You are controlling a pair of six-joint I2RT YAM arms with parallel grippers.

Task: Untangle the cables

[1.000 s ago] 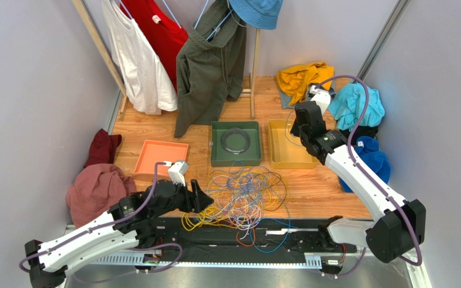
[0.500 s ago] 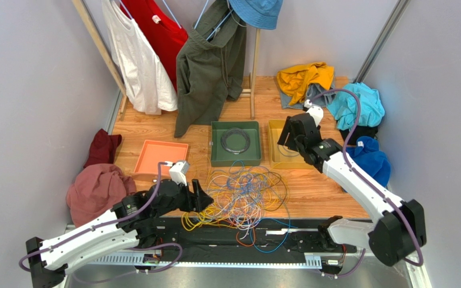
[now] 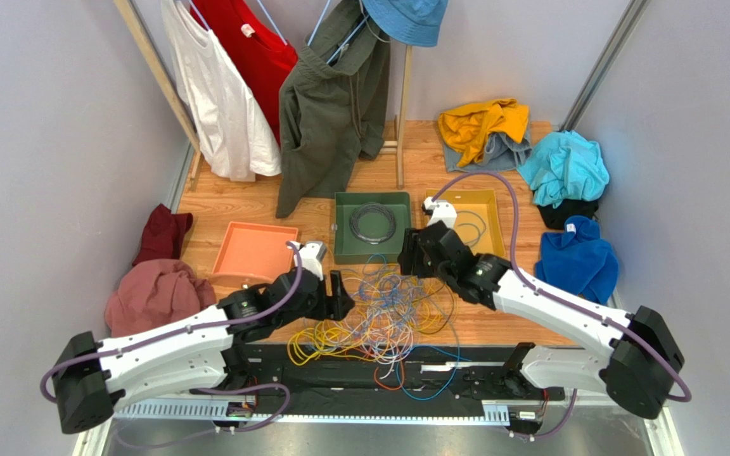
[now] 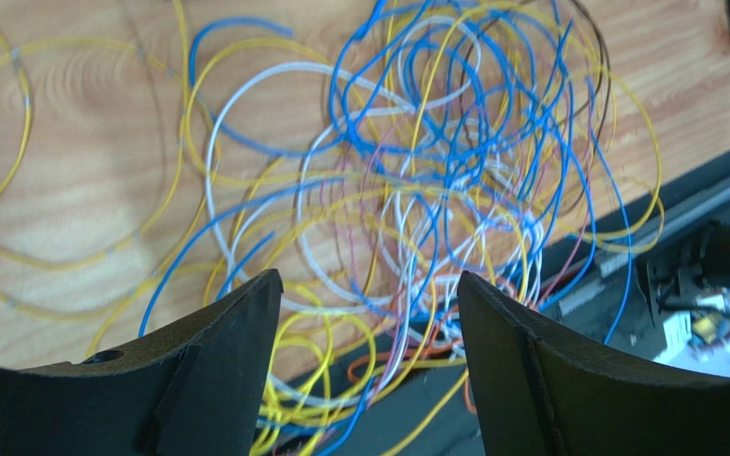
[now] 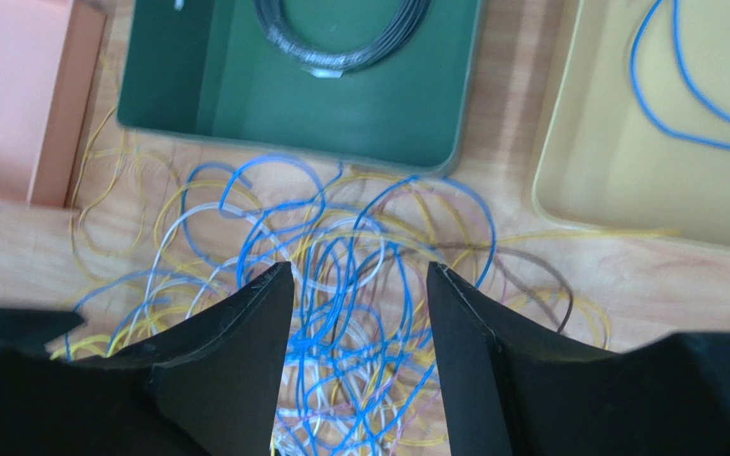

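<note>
the cables (image 3: 388,309) lie in one loose heap on the wooden table (image 3: 236,204), and this heap sits between the two claws. the left claw (image 3: 338,296) is at the left edge of the heap, its fingers wide apart and holding nothing. in its own camera the thick of the tangle lies straight ahead of the left claw (image 4: 369,280) and a little to its right, while some yellow loops (image 4: 17,142) lie alone to its left. the right claw (image 3: 409,261) is at the far edge of the heap, also spread open and empty. under the right claw (image 5: 359,268) the blue loops (image 5: 350,256) pass directly between its fingers, and the rest of the heap runs back toward the robot. beyond it are the green tray (image 5: 197,104) with a black coil (image 5: 340,38) and the yellow tray (image 5: 607,180) with one blue wire (image 5: 683,104) inside. the heap is roundish, with no clear long axis. i judge the right claw is better placed for a blue cable; i cannot tell its height above them.
</note>
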